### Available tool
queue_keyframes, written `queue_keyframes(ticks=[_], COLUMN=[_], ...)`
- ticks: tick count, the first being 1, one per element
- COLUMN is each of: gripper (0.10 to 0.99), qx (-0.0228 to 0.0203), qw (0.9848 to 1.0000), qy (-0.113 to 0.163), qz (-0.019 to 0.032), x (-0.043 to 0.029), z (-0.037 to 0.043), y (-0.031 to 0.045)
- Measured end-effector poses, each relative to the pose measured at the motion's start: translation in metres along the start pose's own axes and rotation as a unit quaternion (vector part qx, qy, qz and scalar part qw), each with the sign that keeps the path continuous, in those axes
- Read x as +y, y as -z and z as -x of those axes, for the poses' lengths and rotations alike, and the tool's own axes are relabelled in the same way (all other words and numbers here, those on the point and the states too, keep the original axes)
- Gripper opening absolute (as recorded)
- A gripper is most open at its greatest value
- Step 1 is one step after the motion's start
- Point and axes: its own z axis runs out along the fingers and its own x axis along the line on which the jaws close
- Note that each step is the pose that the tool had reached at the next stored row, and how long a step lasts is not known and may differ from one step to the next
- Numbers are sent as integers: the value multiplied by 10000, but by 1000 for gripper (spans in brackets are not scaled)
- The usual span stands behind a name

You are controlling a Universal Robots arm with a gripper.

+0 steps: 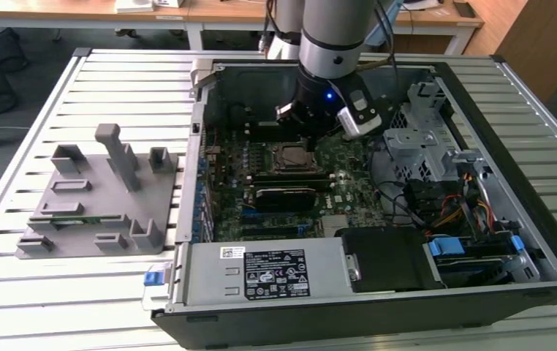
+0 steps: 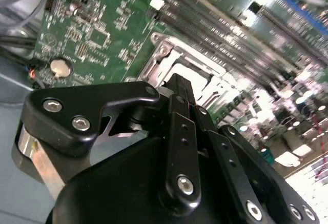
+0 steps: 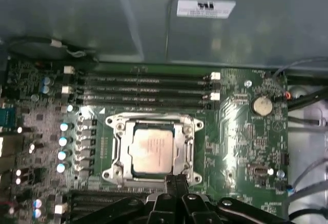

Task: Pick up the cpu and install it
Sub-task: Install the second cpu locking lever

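One cpu (image 3: 150,151), silvery on top, lies flat inside the socket frame (image 3: 152,151) on the motherboard (image 3: 241,137) in the first wrist view, square with the frame and free of any grip. Just beside it, at the frame's edge, stands the gripper (image 3: 177,182); its black fingers (image 3: 179,185) come up pressed together into one narrow tip with nothing between them. In the second wrist view the same fingers (image 2: 180,93) meet at the metal frame (image 2: 169,60), with the gripper's (image 2: 179,85) black linkage filling the foreground. Four memory slots (image 3: 146,88) run along the far side of the frame, and a coin battery (image 3: 262,105) sits off to one side on the board.

In the exterior view the arm (image 1: 332,36) reaches down into the open computer case (image 1: 376,322), with the gripper (image 1: 303,135) low over the socket (image 1: 292,156). A grey holder block (image 1: 98,197) lies on the slatted table (image 1: 25,292), to the exterior view's left of the case.
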Motion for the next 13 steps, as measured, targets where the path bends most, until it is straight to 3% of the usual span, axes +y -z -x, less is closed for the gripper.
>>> queue_keyframes(ticks=[4, 7, 13], gripper=[106, 106, 106], qx=[72, 75, 75], qw=[10000, 10000, 10000], qy=[-6, -7, -6], qz=[2, 3, 4], x=[-59, -124, -162], z=[12, -29, -259], y=[-12, -43, -76])
